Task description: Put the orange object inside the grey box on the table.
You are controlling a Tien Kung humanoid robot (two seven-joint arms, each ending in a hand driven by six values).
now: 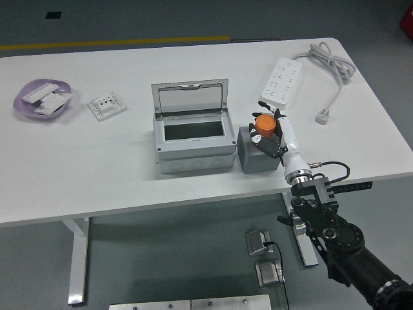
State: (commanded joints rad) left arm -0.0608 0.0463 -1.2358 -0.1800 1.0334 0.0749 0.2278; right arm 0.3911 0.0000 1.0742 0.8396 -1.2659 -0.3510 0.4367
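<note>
The orange object [264, 124] is a small round piece held above a small grey block [257, 155]. My right hand [270, 134] is shut on it, fingers curled around its sides. The grey box [193, 137] stands at the table's middle with its clear lid raised at the back and its dark inside showing. The orange object is to the right of the box, over the block, apart from the box's opening. My left arm is out of view.
A white power strip [282, 81] with its cable and plug [324, 117] lies at the back right. A white socket plate [106, 105] and a purple dish [42, 99] holding white parts sit at the left. The table's near edge [193, 203] runs just below the box.
</note>
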